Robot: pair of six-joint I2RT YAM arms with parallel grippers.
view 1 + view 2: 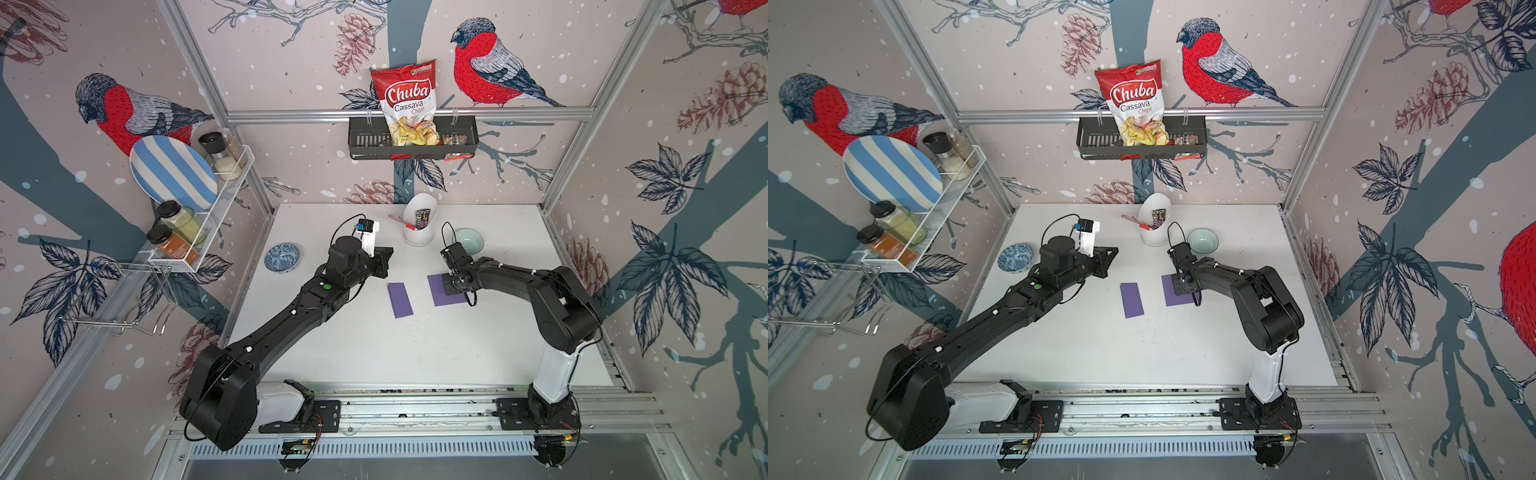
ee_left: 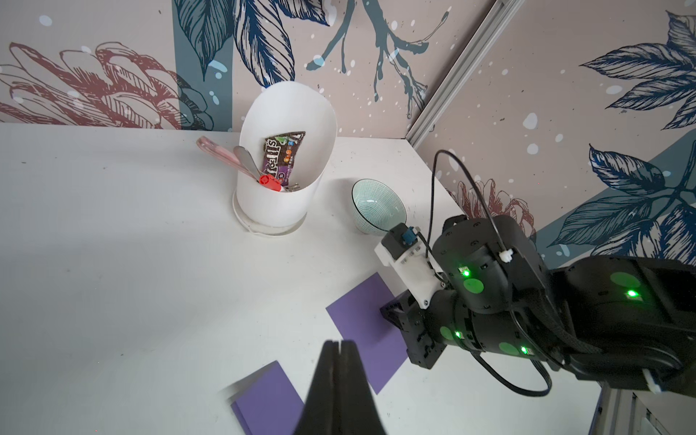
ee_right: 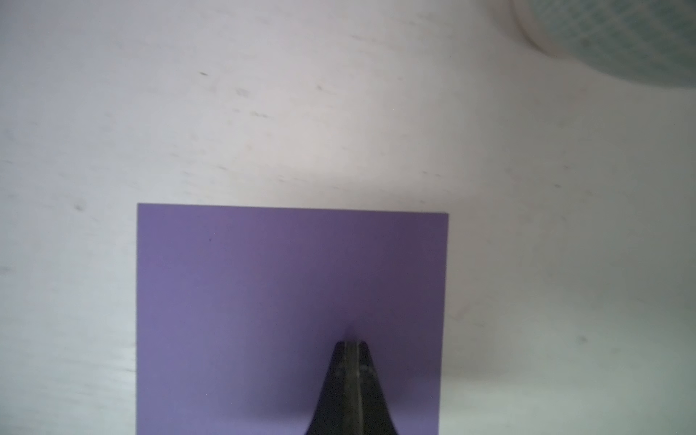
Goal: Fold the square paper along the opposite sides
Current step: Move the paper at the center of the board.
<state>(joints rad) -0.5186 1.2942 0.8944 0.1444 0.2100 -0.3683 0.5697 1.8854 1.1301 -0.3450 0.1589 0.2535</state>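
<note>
A: Far along?
B: Guessing halfway. Folded purple strip (image 1: 400, 300) on the counter (image 1: 374, 353); beside it, flat square paper (image 3: 263, 301) under the right end effector (image 3: 351, 343), pressed together. Same for the left end effector (image 2: 341, 342), empty.

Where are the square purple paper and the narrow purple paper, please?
square purple paper (image 3: 244, 309): right wrist view, on its bare middle.
narrow purple paper (image 1: 400, 300): in a top view, on its middle.

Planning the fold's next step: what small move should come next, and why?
Probably lower the left gripper to the nearest edge of the square paper and open its jaws. The paper lies flat, unfolded; the shut right gripper seems to pin it; the left hangs shut and empty.
</note>
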